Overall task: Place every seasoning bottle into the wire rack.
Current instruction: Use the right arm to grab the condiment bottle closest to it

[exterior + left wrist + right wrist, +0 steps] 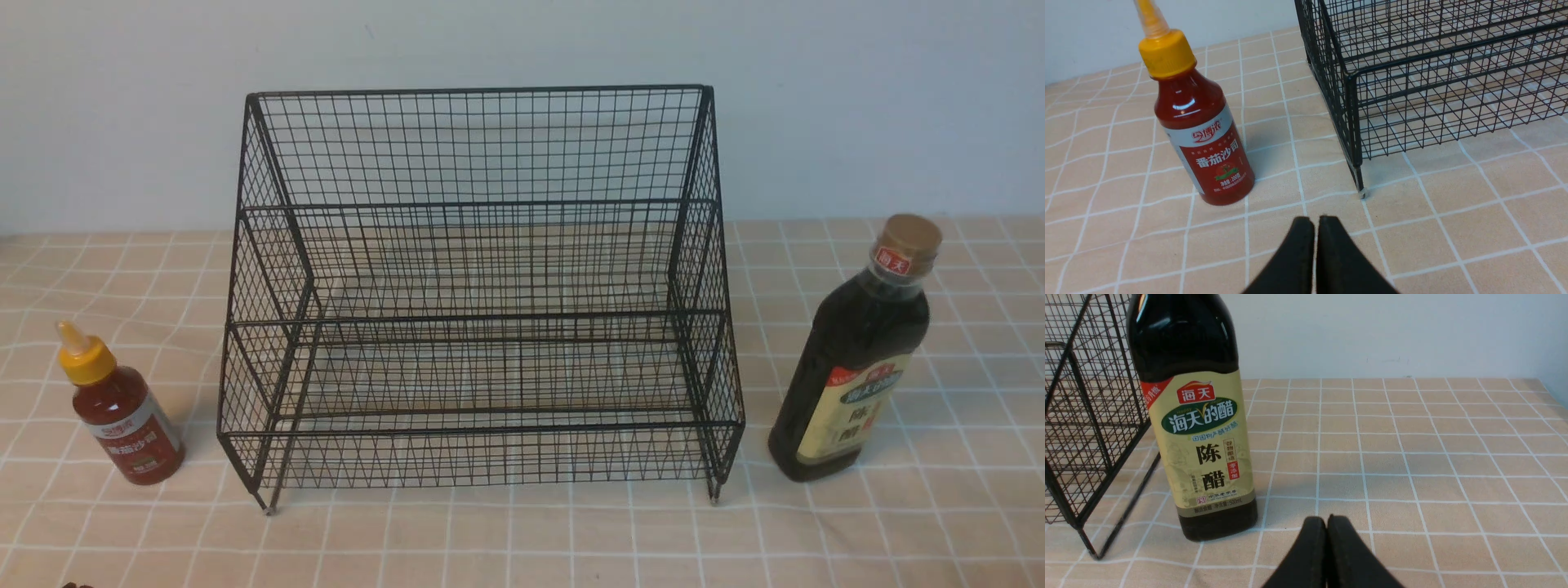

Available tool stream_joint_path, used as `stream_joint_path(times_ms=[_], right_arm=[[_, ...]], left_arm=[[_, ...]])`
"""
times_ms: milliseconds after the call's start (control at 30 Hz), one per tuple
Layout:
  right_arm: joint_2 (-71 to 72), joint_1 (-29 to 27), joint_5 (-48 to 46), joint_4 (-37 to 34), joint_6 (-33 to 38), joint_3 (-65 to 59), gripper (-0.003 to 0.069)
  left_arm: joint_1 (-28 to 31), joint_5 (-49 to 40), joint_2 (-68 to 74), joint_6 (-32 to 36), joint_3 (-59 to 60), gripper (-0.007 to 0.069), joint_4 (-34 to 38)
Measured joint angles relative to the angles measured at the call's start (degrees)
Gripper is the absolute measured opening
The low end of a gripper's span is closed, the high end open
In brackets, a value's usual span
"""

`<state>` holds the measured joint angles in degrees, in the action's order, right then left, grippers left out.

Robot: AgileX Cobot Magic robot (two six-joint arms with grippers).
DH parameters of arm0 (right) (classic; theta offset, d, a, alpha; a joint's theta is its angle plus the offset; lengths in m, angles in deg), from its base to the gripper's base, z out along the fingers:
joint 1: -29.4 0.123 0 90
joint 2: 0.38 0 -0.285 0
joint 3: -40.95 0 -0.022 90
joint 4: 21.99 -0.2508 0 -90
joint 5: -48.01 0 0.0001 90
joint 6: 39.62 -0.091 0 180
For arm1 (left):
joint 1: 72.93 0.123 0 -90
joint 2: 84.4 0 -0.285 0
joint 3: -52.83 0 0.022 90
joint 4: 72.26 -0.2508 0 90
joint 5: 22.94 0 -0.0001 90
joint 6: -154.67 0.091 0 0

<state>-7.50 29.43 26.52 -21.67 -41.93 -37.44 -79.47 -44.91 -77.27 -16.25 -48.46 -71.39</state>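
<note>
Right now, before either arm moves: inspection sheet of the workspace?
Surface: beige cloth with white grid lines, covering the table.
Job's things: black wire-mesh two-tier rack, upright in the middle, both tiers empty; small red sauce bottle with yellow nozzle cap, upright on the cloth to the rack's left; tall dark vinegar bottle with gold cap, upright to the rack's right. Neither bottle touches the rack.
Clutter: nothing seen.
Grippers: left gripper shut, empty, short of the red bottle; right gripper shut, empty, short of the vinegar bottle.
Cables: nothing seen.
Surroundings: plain pale wall behind the table.
</note>
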Motion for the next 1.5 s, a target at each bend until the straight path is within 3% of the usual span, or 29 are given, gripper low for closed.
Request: stream_joint_path(times_ms=[800, 1133, 1500], right_arm=[[0.0, 0.0, 0.3, 0.0, 0.0, 0.0, -0.0014], [0.0, 0.0, 17.0, -4.6, 0.0, -0.4, -0.0014], [0.0, 0.0, 20.0, -5.3, 0.0, -0.4, -0.0014]], left_arm=[[0.0, 0.0, 0.0, 0.0, 0.0, -0.0007, 0.0], [0.0, 0.0, 0.0, 0.0, 0.0, -0.0007, 0.0], [0.0, 0.0, 0.0, 0.0, 0.0, -0.0007, 0.0]])
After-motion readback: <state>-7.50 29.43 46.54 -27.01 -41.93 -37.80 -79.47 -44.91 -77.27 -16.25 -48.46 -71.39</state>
